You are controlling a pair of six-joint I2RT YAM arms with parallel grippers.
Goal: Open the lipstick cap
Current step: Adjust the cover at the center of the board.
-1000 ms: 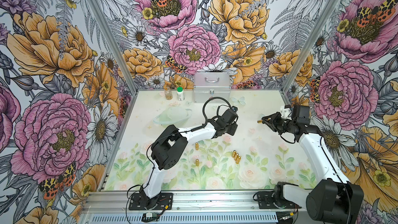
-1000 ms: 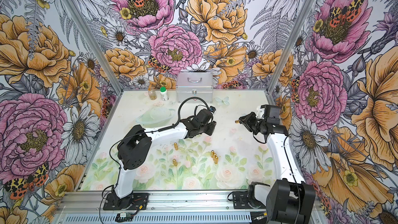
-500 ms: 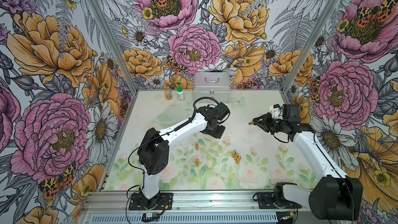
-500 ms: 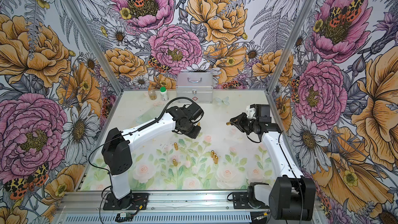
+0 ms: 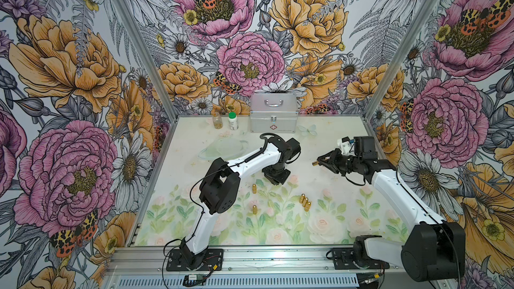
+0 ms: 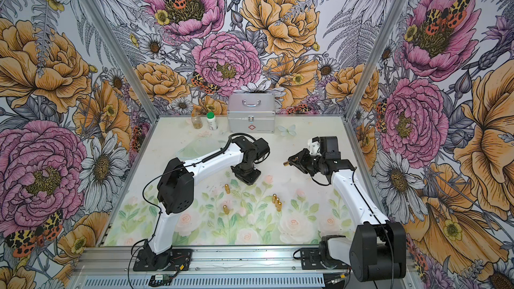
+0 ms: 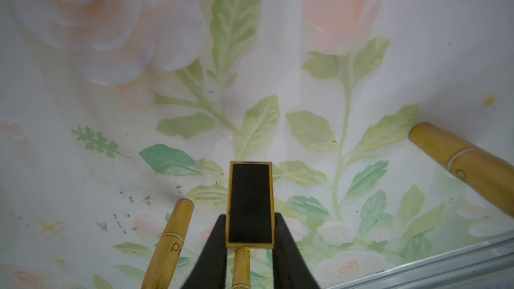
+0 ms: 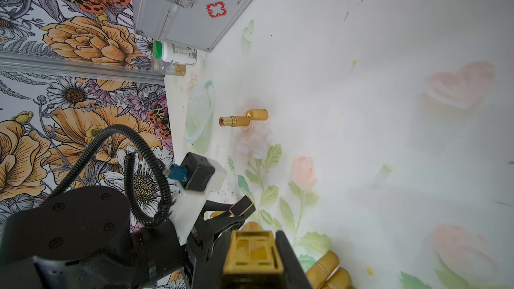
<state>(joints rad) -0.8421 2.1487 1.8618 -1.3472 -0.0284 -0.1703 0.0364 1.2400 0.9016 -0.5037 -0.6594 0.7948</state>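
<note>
Left wrist view: left pincer [image 7: 250, 219] clamped tight on a black gold-edged lipstick part [image 7: 250, 190], which sticks out past the finger ends
Right wrist view: right pincer [image 8: 251, 241] clamped tight on a gold lipstick part [image 8: 253, 257]
Lipstick: in two parts, one per pincer, well apart and both held off the surface [image 5: 325, 134]; cannot tell which part is the cap
Left pincer pose: points down over the middle of the surface
Right pincer pose: slanting down, aimed toward the left arm; the gold tip shows past the fingers in both top views
Under the left pincer: gold tubes [image 5: 254, 188] lie loose on the surface, two apart from each other, plus a cluster of three [image 5: 304, 202] side by side and touching, toward the front
Farther off: two gold pieces [image 8: 243, 119] lie touching at an angle, just beside a clear dish [image 5: 222, 148]
Back edge: metal case [image 5: 274, 112] with a red cross; beside it a white bottle [image 5: 233, 120] with a green cap and a clear jar [image 5: 217, 120]
</note>
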